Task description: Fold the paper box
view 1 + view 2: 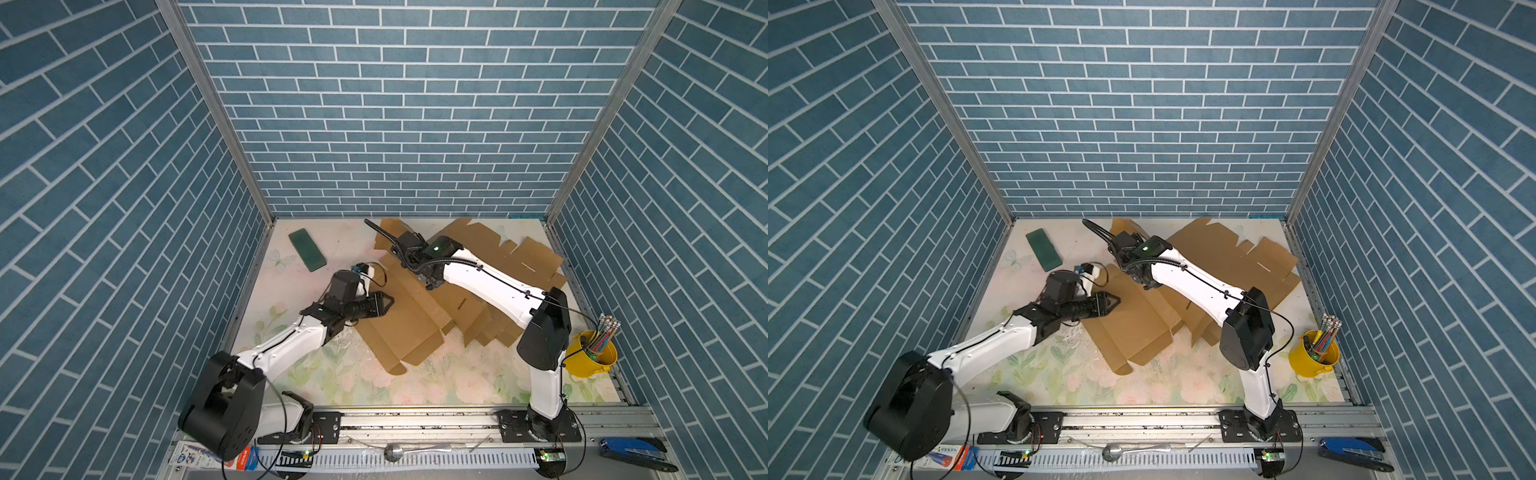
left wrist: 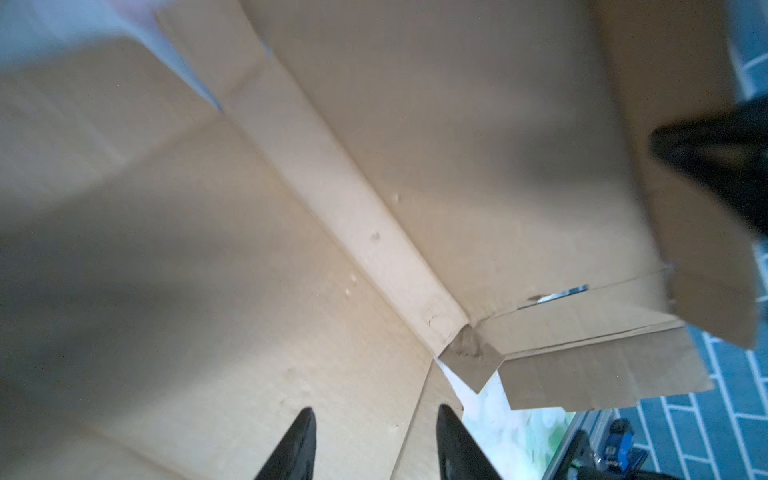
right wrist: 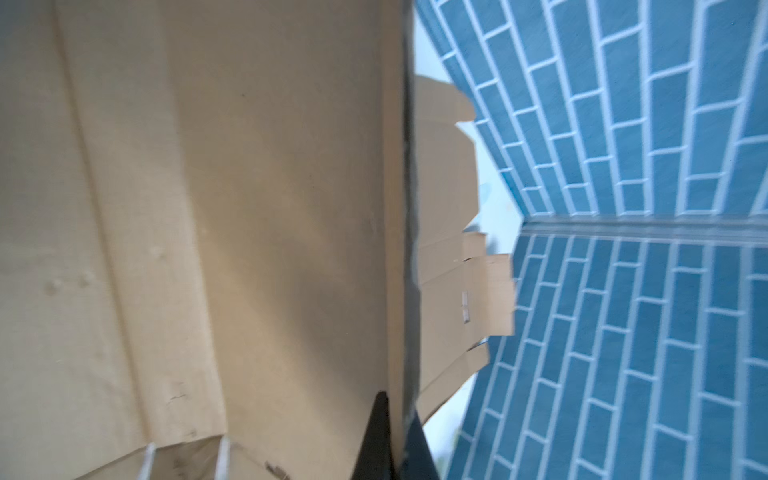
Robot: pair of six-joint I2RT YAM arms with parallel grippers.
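Left wrist view first: the left pincer [image 2: 374,409] has its jaws apart with nothing between them. The tips are over a brown panel of the paper box [image 2: 291,249], and honestly I can't tell if they touch it. In both top views that pincer is at the left edge of the box, which is mostly a flattened sheet of cardboard spread across the floral bench [image 1: 353,382]. A dark green slab [image 1: 307,249] lies flat beyond that pincer and off to its left, well apart from it.

Moving right, the box runs from under the left pincer's tips over to the right pincer [image 3: 397,419]. The right wrist view shows that one pinched tight on the thin edge of a cardboard panel, which sits edge-on between its fingers [image 3: 380,415]. From above, it points down into the middle of the cardboard, beyond and to the right of the left pincer, mostly hidden under its own wrist.

More loose cardboard sheets [image 1: 519,257] are piled beyond and to the right of the right pincer. A yellow bucket [image 1: 592,357] full of pencils stands well off to its right, at the bench edge.
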